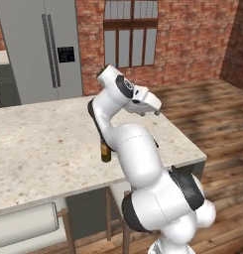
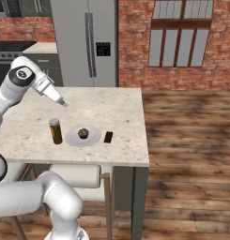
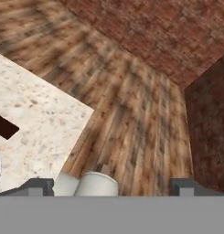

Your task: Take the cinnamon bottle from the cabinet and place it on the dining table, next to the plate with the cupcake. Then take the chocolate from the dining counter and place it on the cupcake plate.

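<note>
While above the dining table [image 2: 111, 110], pincer [image 2: 63, 103] wide open, empty.

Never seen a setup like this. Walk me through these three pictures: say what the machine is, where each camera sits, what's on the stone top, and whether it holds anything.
It is a white robot arm on a driving base. Two cameras ride behind it, left and right; the third sits on its hand. Its pincer hangs open above the dining table, holding nothing. On the stone top stand the cinnamon bottle, beside it the plate with the cupcake, and next to the plate the chocolate. The hand camera looks past the table's corner at the wooden floor.
</note>
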You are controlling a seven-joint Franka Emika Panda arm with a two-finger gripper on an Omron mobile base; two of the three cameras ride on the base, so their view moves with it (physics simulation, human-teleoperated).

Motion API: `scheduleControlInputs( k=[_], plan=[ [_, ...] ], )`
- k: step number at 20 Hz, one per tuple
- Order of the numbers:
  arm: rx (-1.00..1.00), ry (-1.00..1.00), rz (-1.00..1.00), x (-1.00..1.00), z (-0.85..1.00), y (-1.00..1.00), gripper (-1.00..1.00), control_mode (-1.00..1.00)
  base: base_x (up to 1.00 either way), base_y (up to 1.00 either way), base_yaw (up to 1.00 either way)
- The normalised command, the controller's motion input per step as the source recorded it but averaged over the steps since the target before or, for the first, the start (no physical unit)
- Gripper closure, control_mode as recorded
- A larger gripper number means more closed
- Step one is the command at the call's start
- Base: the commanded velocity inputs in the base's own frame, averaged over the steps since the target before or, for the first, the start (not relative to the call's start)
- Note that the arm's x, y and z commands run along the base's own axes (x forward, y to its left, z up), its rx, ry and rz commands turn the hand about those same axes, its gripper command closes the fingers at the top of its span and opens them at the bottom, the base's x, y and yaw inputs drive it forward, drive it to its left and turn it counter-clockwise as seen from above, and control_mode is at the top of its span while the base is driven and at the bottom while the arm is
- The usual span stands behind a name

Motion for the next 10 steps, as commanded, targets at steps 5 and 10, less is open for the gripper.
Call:
scheduleControlInputs(
  k=[5, 10],
  plan=[
    [0.30, 0.05, 0.42, -0.04, -0.48, -0.62, -1.00, -1.00, 0.00, 0.00, 0.00],
    [0.27, 0.15, 0.42, 0.41, -0.61, -0.41, -1.00, -1.00, 0.00, 0.00, 0.00]
  ],
)
